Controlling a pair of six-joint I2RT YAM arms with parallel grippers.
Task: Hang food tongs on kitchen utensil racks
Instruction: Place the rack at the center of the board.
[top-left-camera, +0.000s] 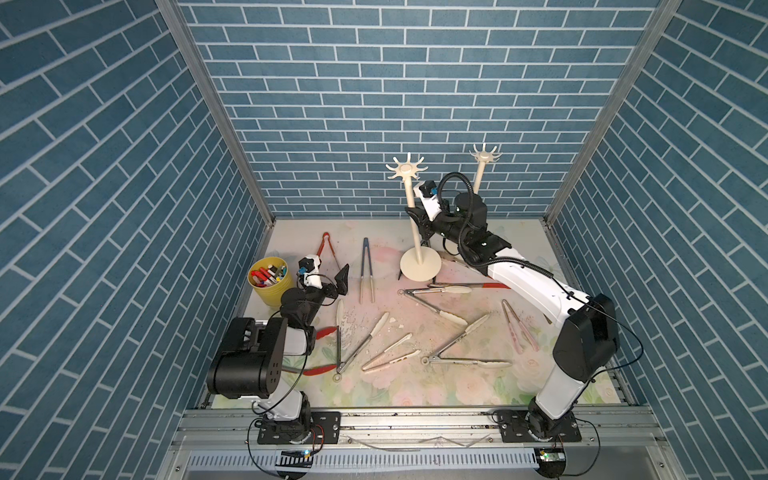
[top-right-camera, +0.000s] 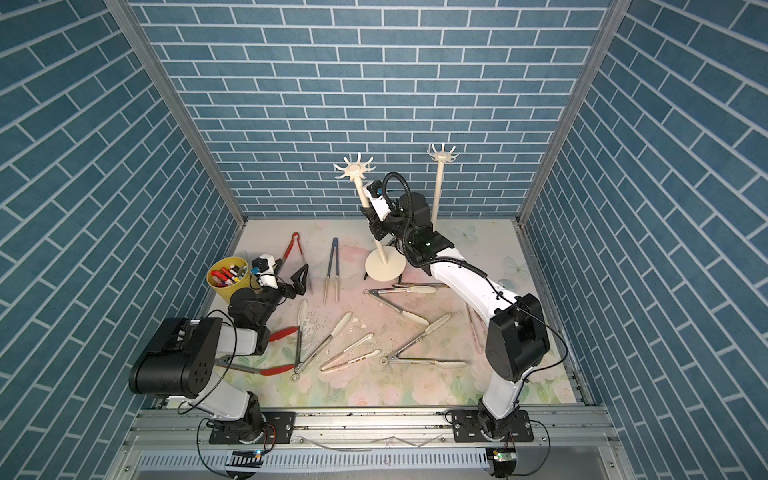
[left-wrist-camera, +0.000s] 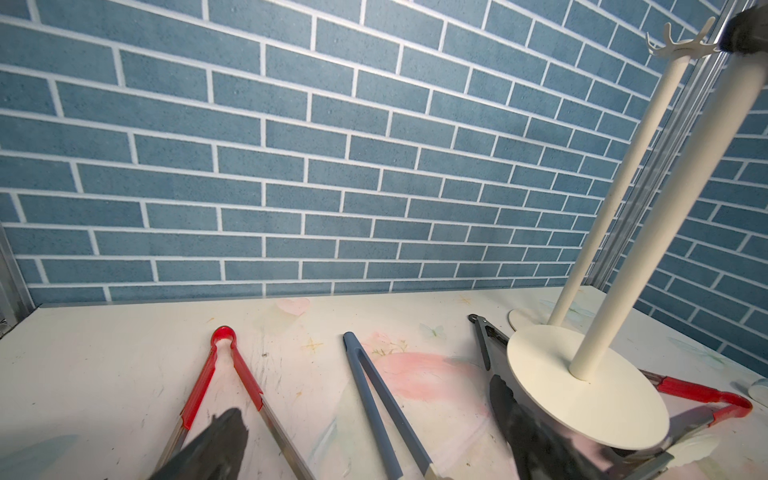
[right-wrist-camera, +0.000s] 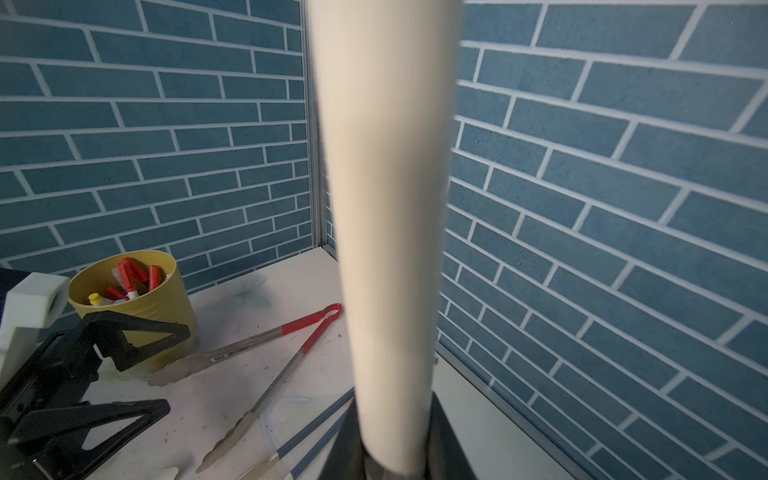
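**Colours and patterns**

The walls (top-left-camera: 374, 104) are covered in blue brick with white joints. A pale pink-and-green floral print is borne by the bench (top-left-camera: 415, 390). The kitchen utensil racks (top-left-camera: 428, 270) are finished in cream, the cup (top-left-camera: 272, 295) in yellow. Red-handled tongs (top-left-camera: 325, 235), blue tongs (top-left-camera: 365, 249) and pink tongs (top-left-camera: 506, 307) are seen.

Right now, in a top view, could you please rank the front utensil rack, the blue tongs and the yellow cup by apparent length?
1. front utensil rack: longest by far, though its crown rises toward the camera.
2. blue tongs.
3. yellow cup: shorter across, yet bulkier than the tongs.
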